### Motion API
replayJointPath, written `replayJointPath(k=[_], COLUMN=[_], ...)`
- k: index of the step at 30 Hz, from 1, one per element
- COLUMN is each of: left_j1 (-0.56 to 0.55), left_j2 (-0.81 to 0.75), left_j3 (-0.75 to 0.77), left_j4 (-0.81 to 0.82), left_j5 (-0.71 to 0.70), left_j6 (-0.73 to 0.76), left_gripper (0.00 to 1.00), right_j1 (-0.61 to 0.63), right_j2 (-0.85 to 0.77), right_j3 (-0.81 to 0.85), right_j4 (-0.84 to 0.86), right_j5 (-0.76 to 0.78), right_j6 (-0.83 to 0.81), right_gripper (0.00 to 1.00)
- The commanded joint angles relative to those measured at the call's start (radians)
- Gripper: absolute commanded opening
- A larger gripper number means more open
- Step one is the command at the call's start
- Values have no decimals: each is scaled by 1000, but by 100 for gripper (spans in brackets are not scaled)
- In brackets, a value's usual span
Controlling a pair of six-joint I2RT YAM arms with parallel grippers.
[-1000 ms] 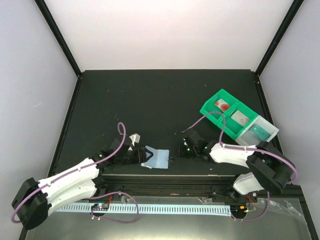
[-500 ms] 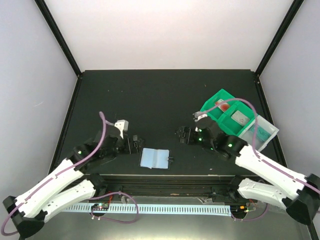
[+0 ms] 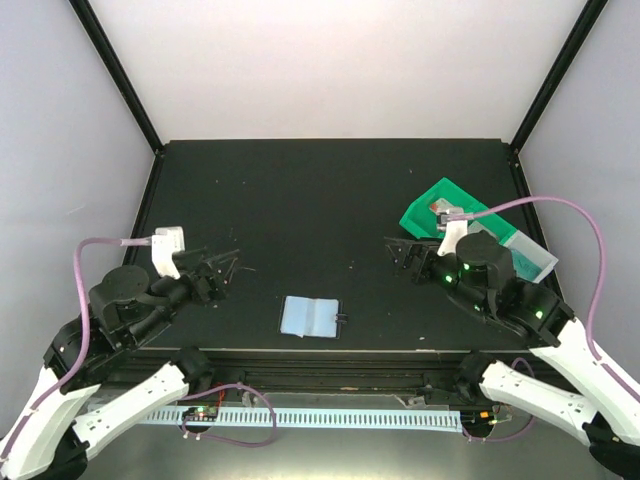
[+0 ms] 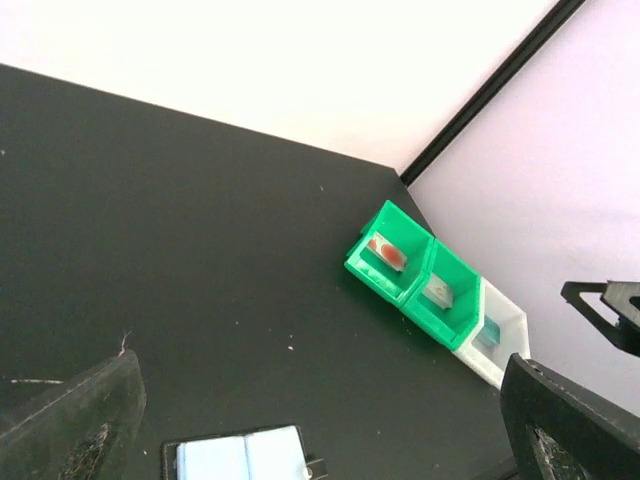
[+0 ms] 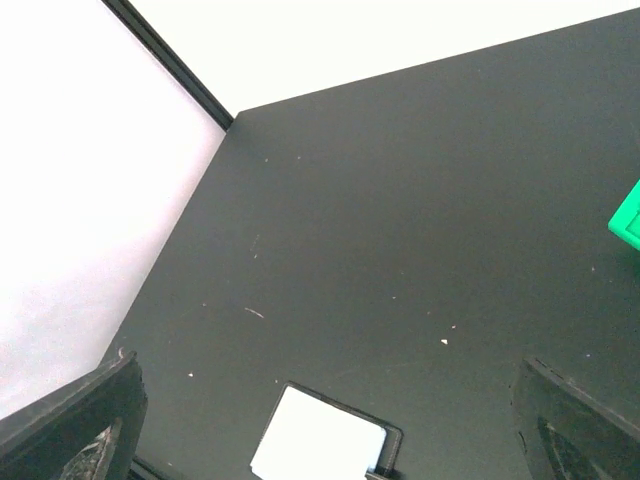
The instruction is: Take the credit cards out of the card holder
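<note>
**Both arms drawn back from the card holder, seen from above and from the wrists.** Reading left to right, we find the left fingers (image 4: 70, 425) spread wide and gripping nothing. A second ago they were at the left edge of the card holder (image 3: 310, 317), which was tilted up on that side. They now stand drawn back, well apart from it. The card holder lies flat and open on the bench (image 3: 300, 190), pale inner side up. It sits between the two pairs of fingers, rightward of the left pair and leftward of the right pair. The right fingers (image 5: 70, 430), closed near the holder's right edge a second ago, are now wide apart and empty. They have pulled away to a spot near the green tray (image 4: 392, 222). The credit cards (image 4: 437, 291) lie beyond the right fingers in that tray, one per compartment and unmoved: the red card (image 4: 386, 251), the grey card, then the teal card (image 4: 487, 335).
</note>
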Motion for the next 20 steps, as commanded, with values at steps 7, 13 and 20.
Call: replayJointPath(k=[7,13,20], left_j1=[7,7,6], left_j2=[-46,-70,-90], left_j3=[6,-42,-114], left_j4=[-3,16,59], left_j5=[-43,-30,-8], left_j6=[52,48,25], left_gripper=[99,99,99], right_j1=[6,5,5], right_j2=[-63,-63,-79], right_j3=[17,-16,-45], right_j4=[-24,-1,1], right_j5=[3,-16,-19], right_j6=[-22,-7,-2], right_gripper=[100,100,100])
